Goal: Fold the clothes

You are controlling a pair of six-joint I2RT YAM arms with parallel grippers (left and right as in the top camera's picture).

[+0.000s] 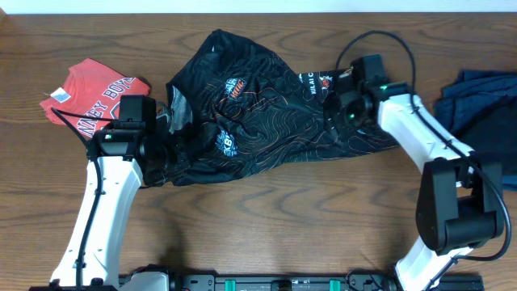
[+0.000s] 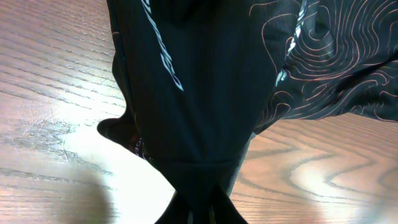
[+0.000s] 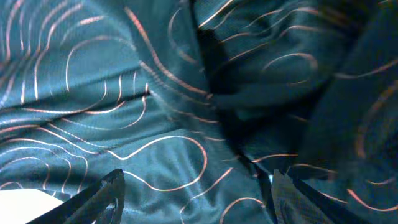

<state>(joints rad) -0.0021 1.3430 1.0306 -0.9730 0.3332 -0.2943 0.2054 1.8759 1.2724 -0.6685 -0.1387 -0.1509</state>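
- Black jersey [image 1: 258,105]: thin, slick knit with an orange contour print, laid crumpled mid-surface [image 1: 266,234].
- Left gripper [image 1: 166,129]: jaws pinched on the bunched hem.
- Right gripper [image 3: 194,190]: jaws set wide over the cloth, nothing gripped.
- Step judged as flattening: the opposite edge is best taken and drawn taut.

White-shelled left arm [image 1: 103,206] and right arm [image 1: 416,125] with black joint housings; black cable [image 1: 380,36] loops behind the right pincer [image 3: 193,196], beside a green light [image 1: 386,86].
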